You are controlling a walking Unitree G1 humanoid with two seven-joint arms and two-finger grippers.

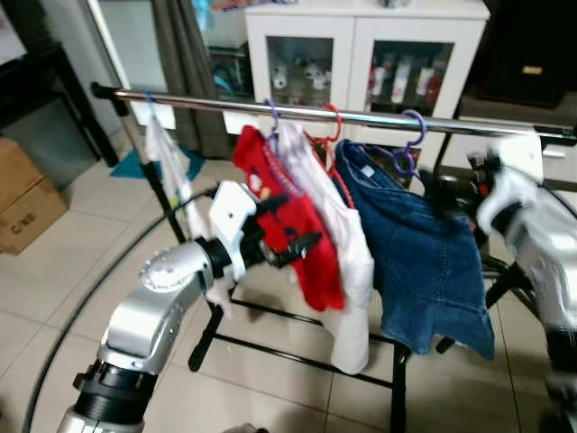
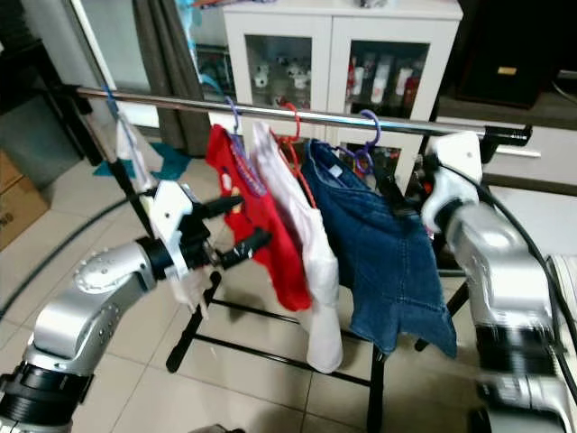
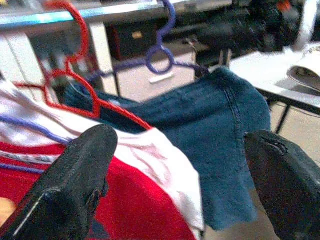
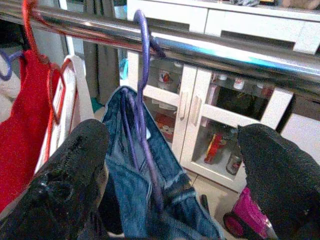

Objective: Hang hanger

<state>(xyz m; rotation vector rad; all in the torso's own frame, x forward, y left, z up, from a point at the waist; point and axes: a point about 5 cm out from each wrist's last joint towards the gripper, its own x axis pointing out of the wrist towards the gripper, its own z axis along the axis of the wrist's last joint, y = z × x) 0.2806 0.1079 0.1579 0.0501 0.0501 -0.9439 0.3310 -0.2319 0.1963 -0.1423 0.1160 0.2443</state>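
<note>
Both sets of jaws stood apart and held nothing. Your left gripper point(image 1: 290, 227) pointed its black fingers point(image 3: 75, 185) at the red garment point(image 1: 287, 216), close to the cloth or just brushing it; contact cannot be confirmed. Your right gripper point(image 2: 397, 194) hovered at the upper edge of the denim shorts point(image 2: 383, 262), its fingers straddling the purple hanger point(image 4: 142, 85) without closing on it.

That purple hanger, the task's own thing, already had its hook over the chrome rail point(image 1: 361, 117), at about 1 o'clock from the left gripper. At 12 o'clock from that gripper a red hanger point(image 1: 332, 126) carried the white garment point(image 1: 347, 262), which lay between the red garment and the shorts. At 10 o'clock a blue hanger point(image 1: 149, 99) held a pale cloth point(image 1: 171, 167). A white cabinet point(image 1: 361, 45) stood behind the rack, and a cardboard box point(image 1: 22, 194) lay at 9 o'clock on the tiled floor point(image 1: 54, 271).

You were probably at the release stage, with the hanging itself done. From here, a right finger could snag the hook or the denim waistband and lift the hanger off the rail. The left fingers could catch the red cloth and drag it sideways, bunching the garments together. The light rack might also shift if either arm pushed the rail.
</note>
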